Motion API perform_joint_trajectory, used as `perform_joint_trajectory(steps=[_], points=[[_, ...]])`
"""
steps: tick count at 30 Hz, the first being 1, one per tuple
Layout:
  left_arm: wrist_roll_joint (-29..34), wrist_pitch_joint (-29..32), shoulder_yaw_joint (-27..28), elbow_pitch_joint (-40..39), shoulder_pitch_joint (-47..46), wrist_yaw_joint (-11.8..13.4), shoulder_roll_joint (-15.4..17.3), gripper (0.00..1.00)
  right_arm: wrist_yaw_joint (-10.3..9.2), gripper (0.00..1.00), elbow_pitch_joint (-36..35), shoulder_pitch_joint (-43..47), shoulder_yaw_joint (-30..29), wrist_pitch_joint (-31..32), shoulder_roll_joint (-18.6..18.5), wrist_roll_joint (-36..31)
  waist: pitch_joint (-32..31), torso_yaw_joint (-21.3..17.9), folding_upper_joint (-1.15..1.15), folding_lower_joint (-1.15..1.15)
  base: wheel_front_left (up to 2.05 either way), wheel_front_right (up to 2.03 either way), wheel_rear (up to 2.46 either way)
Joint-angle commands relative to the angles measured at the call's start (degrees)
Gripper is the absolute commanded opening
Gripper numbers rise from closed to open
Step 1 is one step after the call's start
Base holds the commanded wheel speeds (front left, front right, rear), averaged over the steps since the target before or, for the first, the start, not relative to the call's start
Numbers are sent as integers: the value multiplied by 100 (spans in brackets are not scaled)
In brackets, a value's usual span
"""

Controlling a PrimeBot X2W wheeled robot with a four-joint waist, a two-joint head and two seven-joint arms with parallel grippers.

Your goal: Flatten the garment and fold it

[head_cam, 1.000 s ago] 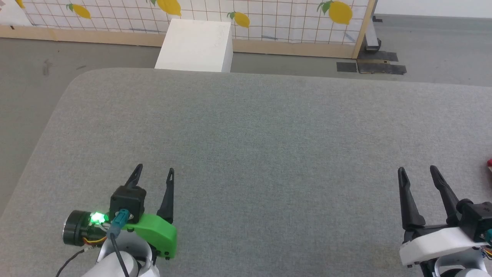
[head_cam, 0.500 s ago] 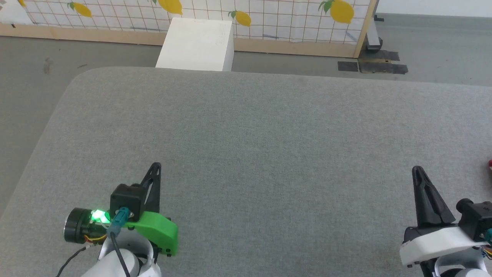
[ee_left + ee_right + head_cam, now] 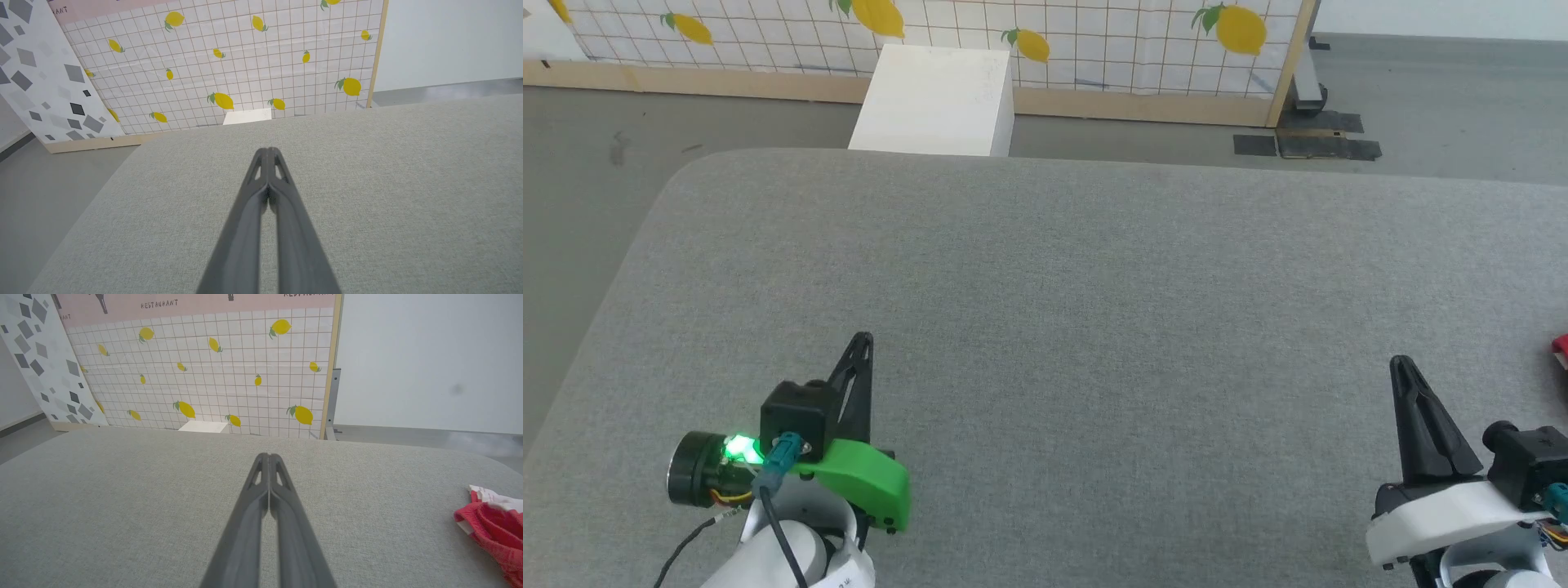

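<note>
While red garment [image 3: 494,522] lay bunched on table [image 3: 1094,327] to right of R gripper [image 3: 1398,363], it & L gripper [image 3: 864,339] had fingers pressed together, empty.

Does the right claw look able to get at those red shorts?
Probably yes: the red shorts lie off to the right of the right claw on the grey table, with nothing between. The claw is shut and must open first.

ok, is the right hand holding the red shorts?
No, the right hand is shut on nothing; the shorts lie off to its side, untouched.
</note>
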Motion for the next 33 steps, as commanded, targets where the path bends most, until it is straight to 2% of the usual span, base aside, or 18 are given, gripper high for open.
perform_joint_trajectory(steps=[1, 33], points=[[99, 16, 110, -7, 109, -60, -84, 0, -1, 0, 15, -54, 20, 22, 24, -88, -5, -5, 0, 0, 0, 0, 0], [996, 272, 1226, -17, 496, -765, -878, 0, -3, 0, 95, -145, 156, 176, 66, -270, -110, -124, 0, 0, 0, 0, 0]])
